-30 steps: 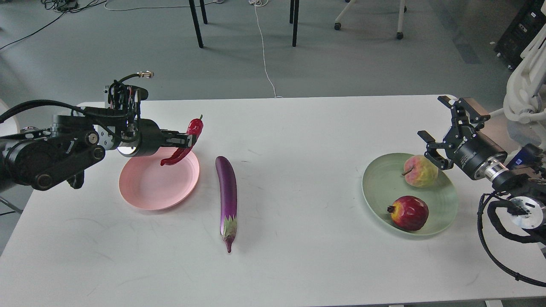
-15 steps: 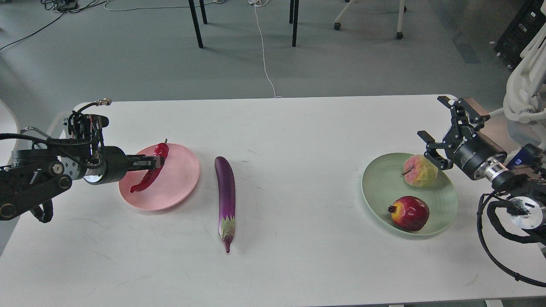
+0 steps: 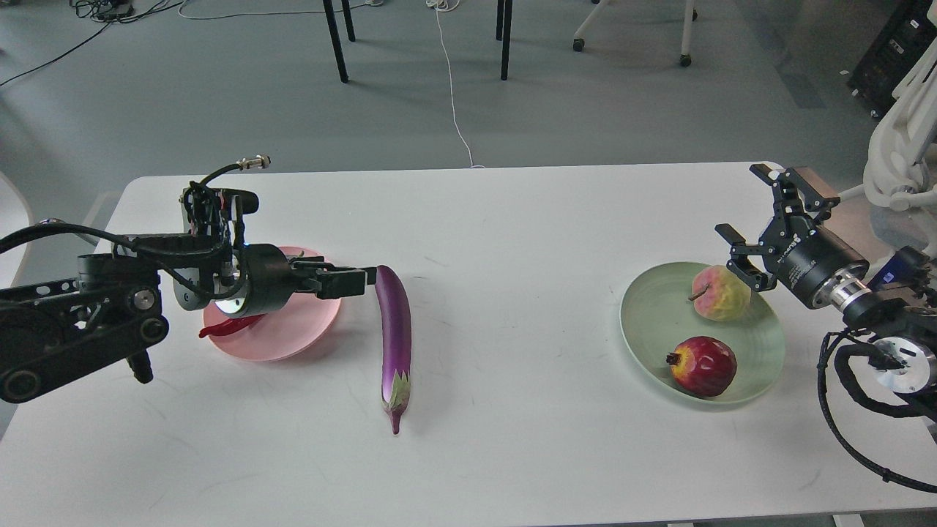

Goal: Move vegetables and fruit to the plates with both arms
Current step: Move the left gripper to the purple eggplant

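Observation:
The red chili pepper [image 3: 222,327] lies on the pink plate [image 3: 300,333], mostly hidden under my left gripper. My left gripper [image 3: 360,281] reaches right across the plate; its jaws look open and its fingertips hover near the far end of the purple eggplant [image 3: 395,329], which lies lengthwise on the table. The peach-like fruit [image 3: 721,293] and the pomegranate [image 3: 704,364] rest on the pale green plate [image 3: 644,322]. My right gripper [image 3: 743,205] hovers open and empty just behind and right of the peach.
The white table [image 3: 512,219] carries both plates, one at each side. Its right edge and a white robot part [image 3: 900,154] lie close behind my right arm. Chair legs and cables stand on the floor beyond the table.
My left gripper let go of the chili onto the pink plate and moved right to the eggplant's far end. The eggplant shifted slightly. The right arm has not moved.

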You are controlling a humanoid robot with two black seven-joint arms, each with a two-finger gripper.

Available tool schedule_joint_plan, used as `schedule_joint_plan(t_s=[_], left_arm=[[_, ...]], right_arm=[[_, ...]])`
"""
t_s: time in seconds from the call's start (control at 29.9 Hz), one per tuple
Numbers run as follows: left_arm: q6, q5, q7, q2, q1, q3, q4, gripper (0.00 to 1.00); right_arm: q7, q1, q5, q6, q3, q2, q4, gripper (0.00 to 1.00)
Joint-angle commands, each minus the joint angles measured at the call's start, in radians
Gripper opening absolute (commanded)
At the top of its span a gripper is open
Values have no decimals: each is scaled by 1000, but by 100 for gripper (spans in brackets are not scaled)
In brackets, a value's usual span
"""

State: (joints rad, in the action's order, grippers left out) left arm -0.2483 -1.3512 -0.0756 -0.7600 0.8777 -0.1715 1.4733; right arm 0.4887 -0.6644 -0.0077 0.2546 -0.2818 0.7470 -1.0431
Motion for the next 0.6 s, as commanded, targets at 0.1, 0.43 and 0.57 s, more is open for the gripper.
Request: schedule_joint_plan(t_s=[0.1, 0.43, 0.57], left_arm=[[47, 7, -127, 100, -55, 3, 15, 100], [49, -9, -176, 215, -82, 23, -50, 100], [49, -11, -176, 215, -86, 33, -73, 100]], right_arm=[[0, 0, 0, 0, 1, 0, 0, 99], [0, 0, 0, -2, 1, 3, 0, 99], [0, 5, 0, -1, 0, 3, 0, 99]])
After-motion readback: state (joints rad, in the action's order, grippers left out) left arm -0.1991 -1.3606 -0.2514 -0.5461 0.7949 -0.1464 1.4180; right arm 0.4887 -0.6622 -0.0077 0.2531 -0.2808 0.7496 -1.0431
